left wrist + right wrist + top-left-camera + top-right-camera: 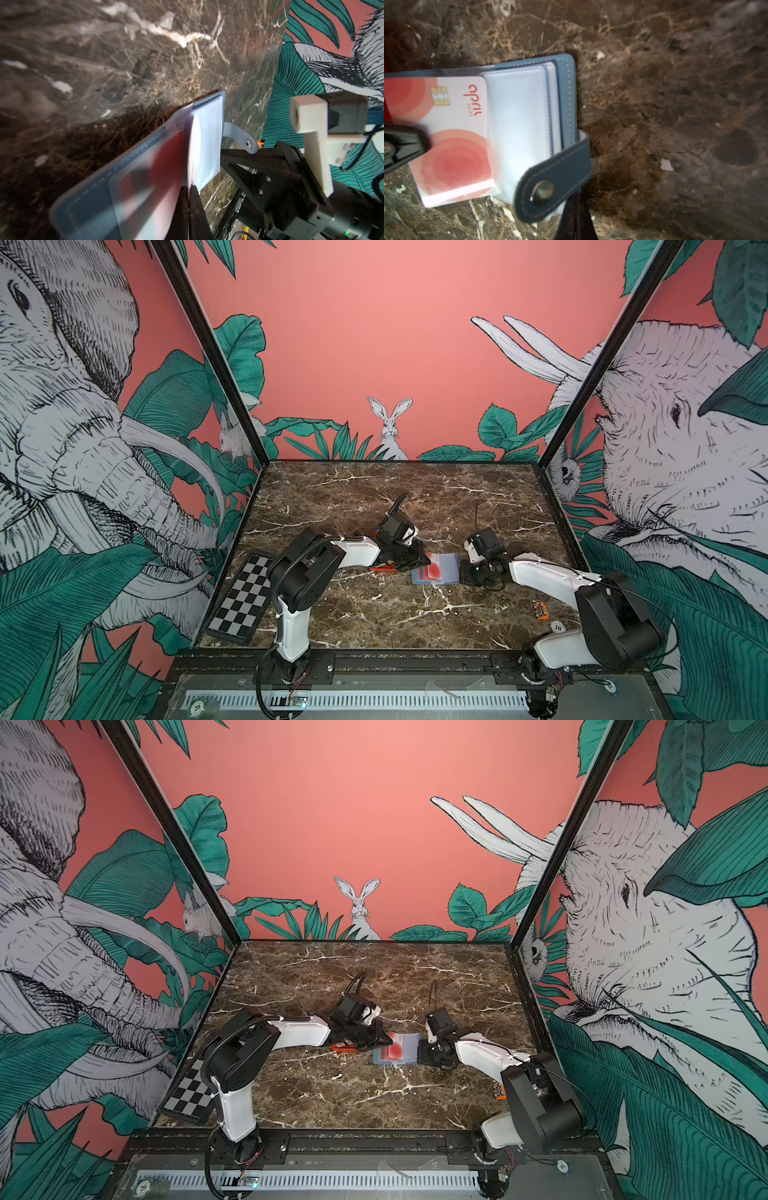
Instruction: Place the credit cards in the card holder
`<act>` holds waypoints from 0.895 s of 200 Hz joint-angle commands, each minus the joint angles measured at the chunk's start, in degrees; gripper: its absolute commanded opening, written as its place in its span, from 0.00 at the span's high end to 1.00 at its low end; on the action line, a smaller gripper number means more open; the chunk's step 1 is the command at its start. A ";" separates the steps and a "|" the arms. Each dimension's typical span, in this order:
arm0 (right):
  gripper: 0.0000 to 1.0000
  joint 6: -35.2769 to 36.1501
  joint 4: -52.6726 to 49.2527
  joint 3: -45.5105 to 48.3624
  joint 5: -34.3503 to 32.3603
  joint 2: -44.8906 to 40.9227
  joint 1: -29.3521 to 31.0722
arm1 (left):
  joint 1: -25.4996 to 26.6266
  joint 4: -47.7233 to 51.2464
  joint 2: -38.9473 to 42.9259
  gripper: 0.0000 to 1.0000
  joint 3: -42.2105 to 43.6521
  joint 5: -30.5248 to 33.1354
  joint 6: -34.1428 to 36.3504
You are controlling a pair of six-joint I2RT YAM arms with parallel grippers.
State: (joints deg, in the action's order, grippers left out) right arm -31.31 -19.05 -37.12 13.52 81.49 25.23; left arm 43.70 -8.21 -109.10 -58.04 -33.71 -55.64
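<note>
The slate-blue card holder lies open on the marble table, its clear sleeves facing up. Its snap tab sticks out on the right-arm side. A white credit card with red-pink circles lies across the sleeves, one end under a clear pocket. My left gripper is shut on that card's outer edge. My right gripper is shut on the holder's edge beneath the tab, which hides the fingertips. A red patch shows through another sleeve.
A small orange tray lies partly under my left gripper. A checkerboard panel leans at the table's front left. A small orange toy and a round token lie at the front right. Printed walls enclose three sides.
</note>
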 commanded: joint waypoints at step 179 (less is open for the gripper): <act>0.95 -0.16 2.53 1.00 -0.08 0.95 0.57 | 1.74 2.53 1.24 1.00 1.80 2.52 -2.20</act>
State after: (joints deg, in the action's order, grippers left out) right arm -31.46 -19.00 -37.12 13.52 81.49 25.23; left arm 44.49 -9.26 -107.42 -55.42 -31.05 -57.93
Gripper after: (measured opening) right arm 0.056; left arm 0.045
